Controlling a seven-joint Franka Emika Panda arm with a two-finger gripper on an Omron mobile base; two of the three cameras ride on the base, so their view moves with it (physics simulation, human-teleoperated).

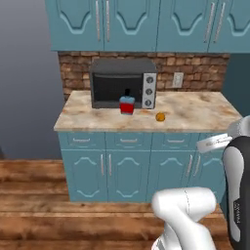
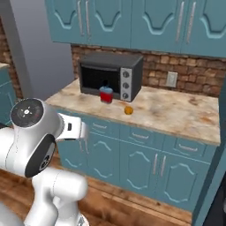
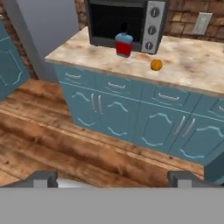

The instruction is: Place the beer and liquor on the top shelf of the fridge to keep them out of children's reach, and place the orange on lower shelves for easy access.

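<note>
The liquor (image 1: 127, 105), a squat red bottle with light blue shoulders and a black cap, stands upright on the counter just in front of the oven's door; it is also the liquor (image 2: 105, 94) (image 3: 124, 45). The small orange (image 1: 160, 116) (image 2: 128, 110) (image 3: 156, 65) lies on the counter a little to its right, apart from it. My gripper (image 3: 113, 181) hovers over the wooden floor well short of the counter, open, its fingertips (image 3: 43, 178) wide apart with nothing between them. The beer and the fridge are out of view.
A black countertop oven (image 1: 123, 83) sits at the back of the marbled counter (image 1: 205, 110), under teal upper cabinets (image 1: 132, 22). Teal drawers and doors (image 3: 109, 109) front the counter. A grey wall (image 3: 48, 22) stands to the left, over wooden floor (image 3: 65, 148).
</note>
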